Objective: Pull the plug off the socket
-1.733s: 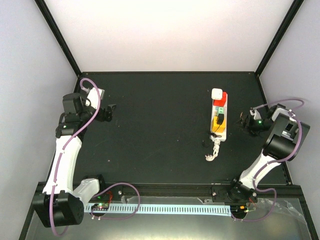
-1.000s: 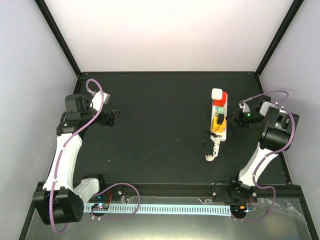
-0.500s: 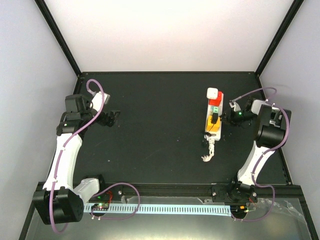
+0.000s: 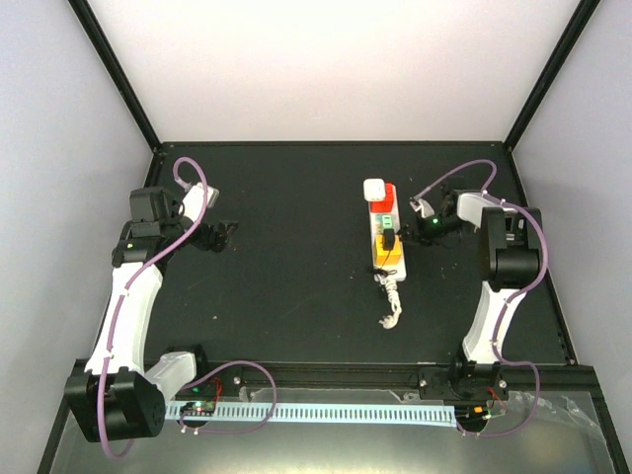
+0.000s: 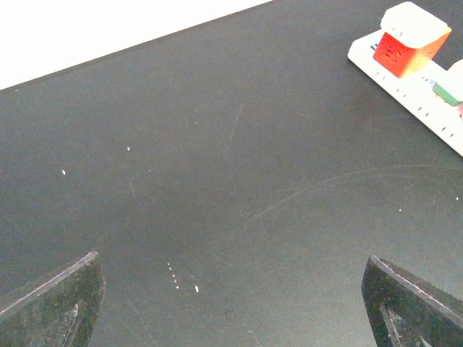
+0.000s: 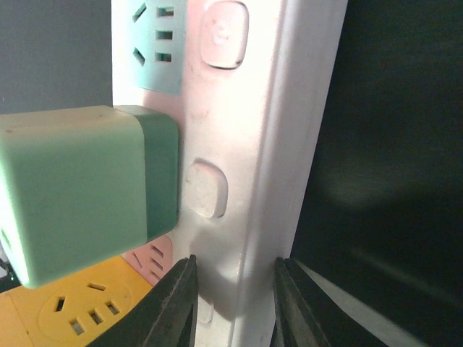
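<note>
The right claw (image 6: pixel 233 278) pinches the long edge of the socket (image 6: pixel 246 130), one finger on each side of its white rim. At 10 o'clock from that grip a green plug (image 6: pixel 79 195) sits seated in the strip, with a yellow outlet face (image 6: pixel 79 311) below it at 8 o'clock. From above, the claw reaches in from 3 o'clock. The socket lies flat on the desk (image 4: pixel 296 188), a little toward 2 o'clock from the middle, running 12 to 6. A red-and-white cube (image 4: pixel 378 193) sits at its 12 o'clock end and the cord stub (image 4: pixel 390 301) trails toward 6. The left claw (image 5: pixel 231 289) is well apart at 9 o'clock, spread wide over bare desk and holding nothing.
</note>
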Tool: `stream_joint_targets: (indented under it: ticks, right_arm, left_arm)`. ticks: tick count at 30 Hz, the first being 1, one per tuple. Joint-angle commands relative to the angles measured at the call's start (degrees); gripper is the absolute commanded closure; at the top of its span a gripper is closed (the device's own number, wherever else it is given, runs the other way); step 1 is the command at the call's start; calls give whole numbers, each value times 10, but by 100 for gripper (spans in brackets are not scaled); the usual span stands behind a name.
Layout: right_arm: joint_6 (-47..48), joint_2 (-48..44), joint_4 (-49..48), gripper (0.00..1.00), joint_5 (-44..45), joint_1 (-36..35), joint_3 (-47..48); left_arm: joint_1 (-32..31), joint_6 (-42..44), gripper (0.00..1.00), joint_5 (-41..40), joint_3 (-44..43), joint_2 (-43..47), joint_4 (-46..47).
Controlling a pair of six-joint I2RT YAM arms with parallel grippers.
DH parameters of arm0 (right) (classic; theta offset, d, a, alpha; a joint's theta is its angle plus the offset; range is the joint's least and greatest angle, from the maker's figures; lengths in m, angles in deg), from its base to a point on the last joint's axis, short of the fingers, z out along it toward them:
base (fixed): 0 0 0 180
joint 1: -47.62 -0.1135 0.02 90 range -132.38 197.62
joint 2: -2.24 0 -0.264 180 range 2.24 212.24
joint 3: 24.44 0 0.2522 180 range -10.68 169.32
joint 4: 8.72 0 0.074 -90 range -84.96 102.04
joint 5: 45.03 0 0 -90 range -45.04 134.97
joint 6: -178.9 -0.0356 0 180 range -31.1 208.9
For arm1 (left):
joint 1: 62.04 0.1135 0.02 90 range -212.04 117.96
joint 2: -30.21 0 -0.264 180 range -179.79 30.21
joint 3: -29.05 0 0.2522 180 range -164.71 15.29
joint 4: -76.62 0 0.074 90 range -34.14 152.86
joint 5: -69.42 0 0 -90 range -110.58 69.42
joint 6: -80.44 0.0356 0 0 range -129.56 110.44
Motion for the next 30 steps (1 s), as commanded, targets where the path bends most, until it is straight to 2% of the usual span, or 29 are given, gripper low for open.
stream_joint_targets:
  ticks: [1, 6, 9, 12, 15, 20, 23, 30]
  right_arm:
    - [-17, 1, -3, 68, -10, -62, -10]
    - [-41, -6, -26, 67, -39, -119, -19]
    - [-50, -6, -37, 65, -77, -146, -18]
    - [-52, -12, -50, 61, -123, -157, -27]
    - [-31, -32, -55, 56, -128, -151, -36]
    - [20, -141, -116, 46, -111, -128, -112]
    - [43, -220, -156, 45, -92, -120, -170]
    - [59, -296, -113, 45, -130, -119, -243]
  left_arm:
    - [-3, 25, 1, -3, -19, -1, -21]
    - [-3, 63, 1, 8, -23, 0, -53]
    - [-3, 96, 1, 46, -24, -2, -79]
    - [-6, 119, 1, 78, -26, -3, -101]
    - [-10, 125, 1, 75, -25, -8, -103]
    - [-11, 127, 1, 67, -32, -23, -109]
    - [-11, 124, 1, 63, -32, -24, -102]
    - [-11, 117, 1, 50, -33, -25, -86]
